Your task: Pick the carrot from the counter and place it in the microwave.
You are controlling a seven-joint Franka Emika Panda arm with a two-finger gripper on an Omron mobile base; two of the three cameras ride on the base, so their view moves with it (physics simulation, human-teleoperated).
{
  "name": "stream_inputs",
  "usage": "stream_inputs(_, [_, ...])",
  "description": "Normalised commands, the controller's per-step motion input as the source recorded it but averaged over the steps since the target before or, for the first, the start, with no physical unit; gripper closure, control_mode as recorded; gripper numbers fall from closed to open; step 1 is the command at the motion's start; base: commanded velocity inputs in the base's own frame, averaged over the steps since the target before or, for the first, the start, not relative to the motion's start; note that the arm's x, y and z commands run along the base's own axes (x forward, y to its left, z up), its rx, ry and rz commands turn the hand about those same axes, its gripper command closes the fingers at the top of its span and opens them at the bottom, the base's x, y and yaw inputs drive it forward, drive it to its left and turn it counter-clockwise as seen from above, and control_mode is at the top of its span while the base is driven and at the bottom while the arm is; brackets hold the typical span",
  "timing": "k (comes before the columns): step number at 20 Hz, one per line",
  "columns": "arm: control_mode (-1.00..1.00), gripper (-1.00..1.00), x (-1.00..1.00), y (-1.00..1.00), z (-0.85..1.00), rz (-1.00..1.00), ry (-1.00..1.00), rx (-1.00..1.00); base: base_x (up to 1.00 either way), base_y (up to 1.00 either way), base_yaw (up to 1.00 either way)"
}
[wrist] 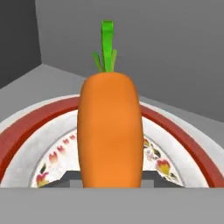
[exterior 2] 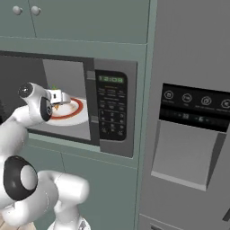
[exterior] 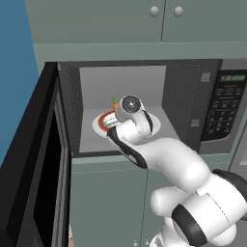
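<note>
Carrot [wrist: 110,133] carried into the open microwave [exterior: 190,103], pinched in the robot's pincer [wrist: 111,181].

The pincer is closed on the carrot, whose green top points toward the grey back wall, above the white red-ringed plate [wrist: 173,144] on the cavity floor. The black door [exterior: 34,183] stands wide open at left; the keypad panel [exterior 2: 112,105] shows a green display.
</note>
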Motion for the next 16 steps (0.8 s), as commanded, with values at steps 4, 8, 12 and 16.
stream_inputs(4, [-1.00, 1.00, 0.50, 0.00, -0.66, 0.00, 0.11, 0.00, 0.00, 0.00, 0.00])
stream_inputs(8, [-1.00, 1.00, 0.28, 0.00, -0.70, 0.00, 0.04, 0.00, 0.00, 0.00, 0.00])
stream_inputs(12, [-1.00, 1.00, 0.34, 0.00, -0.37, 0.00, 0.00, 0.00, 0.00, 0.00, 0.00])
stream_inputs(16, [-1.00, 1.00, 0.09, 0.00, -0.23, -0.01, 0.00, 0.00, 0.00, 0.00, 0.00])
